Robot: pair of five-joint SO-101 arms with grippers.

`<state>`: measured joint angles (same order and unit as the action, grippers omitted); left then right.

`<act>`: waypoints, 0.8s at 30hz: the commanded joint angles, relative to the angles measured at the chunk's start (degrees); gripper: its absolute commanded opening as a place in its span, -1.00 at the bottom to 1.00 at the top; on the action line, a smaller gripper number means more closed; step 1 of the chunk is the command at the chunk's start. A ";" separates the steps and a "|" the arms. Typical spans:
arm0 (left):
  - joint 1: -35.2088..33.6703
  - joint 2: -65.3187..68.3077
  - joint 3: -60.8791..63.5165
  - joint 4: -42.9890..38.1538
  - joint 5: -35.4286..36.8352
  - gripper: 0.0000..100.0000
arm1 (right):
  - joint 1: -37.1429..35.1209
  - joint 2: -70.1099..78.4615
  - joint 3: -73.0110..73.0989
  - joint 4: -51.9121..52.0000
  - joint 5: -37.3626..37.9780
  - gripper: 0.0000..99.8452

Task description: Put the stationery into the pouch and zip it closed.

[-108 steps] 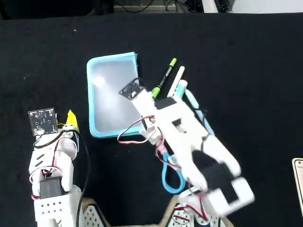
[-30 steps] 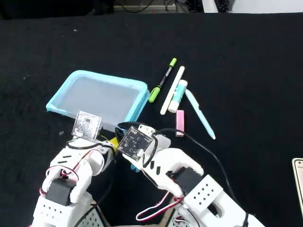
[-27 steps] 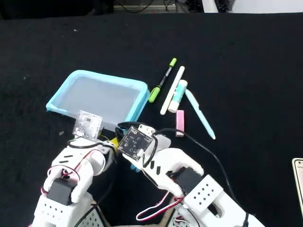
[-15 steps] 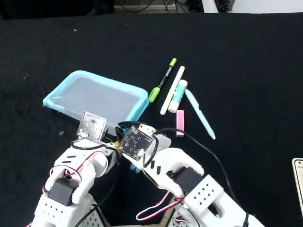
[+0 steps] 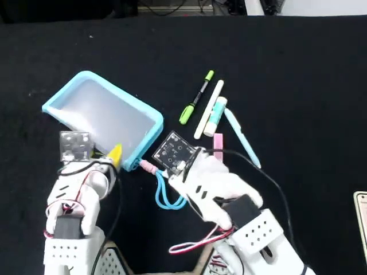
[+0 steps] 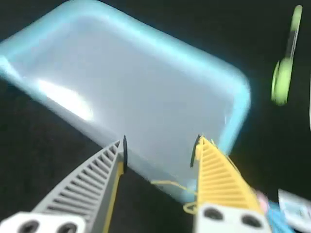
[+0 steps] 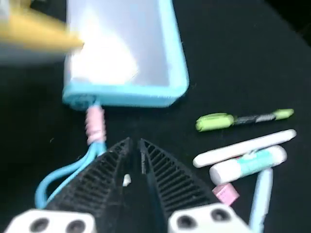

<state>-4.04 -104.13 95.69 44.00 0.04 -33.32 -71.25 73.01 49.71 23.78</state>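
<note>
The translucent blue pouch (image 5: 100,114) lies at the left, tilted, with a pink zipper pull (image 5: 148,167) and a blue loop strap (image 5: 166,195) trailing from its near corner. My left gripper (image 6: 160,145) is open, its grey and yellow fingers (image 5: 114,153) straddling the pouch's (image 6: 136,87) near edge. My right gripper (image 7: 134,142) is shut, just short of the pink pull (image 7: 95,124), with the strap (image 7: 63,177) running beside it. To the pouch's right lie a green highlighter (image 5: 195,98), a white pen (image 5: 209,109), a teal glue stick (image 5: 216,116), a pink eraser (image 5: 218,143) and a light-blue pen (image 5: 241,137).
Black cloth covers the table (image 5: 298,86). A white card (image 5: 361,220) sits at the right edge. The two arms' bases crowd the near edge, and the right arm's body (image 5: 223,195) sits close to the eraser.
The pouch has swung left and back, tilting more. My left arm has shifted left with it. My right arm has moved right, and the strap loop now lies exposed.
</note>
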 commanded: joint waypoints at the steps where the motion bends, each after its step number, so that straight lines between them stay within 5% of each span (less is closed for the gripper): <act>1: -3.03 -0.26 1.63 -4.48 0.62 -0.54 | -5.36 -0.84 0.48 0.62 -0.53 -0.81; 3: -4.44 -0.26 1.63 -4.66 0.62 -0.54 | -7.74 -0.75 3.74 -1.67 -0.53 -0.69; 9: -10.07 -0.26 1.10 -4.66 1.05 -0.54 | -8.00 3.21 3.30 -4.57 -0.62 -0.74; 15: -14.55 -0.26 0.75 -4.66 9.76 -0.54 | -7.91 21.14 -6.73 -4.66 -0.79 -0.68; 24: -15.34 -0.26 0.84 -4.75 10.46 -0.54 | -7.91 48.22 -22.81 -8.09 -3.34 -0.68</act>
<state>-18.99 -103.69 95.87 40.57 9.63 -40.70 -29.67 56.13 44.79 21.05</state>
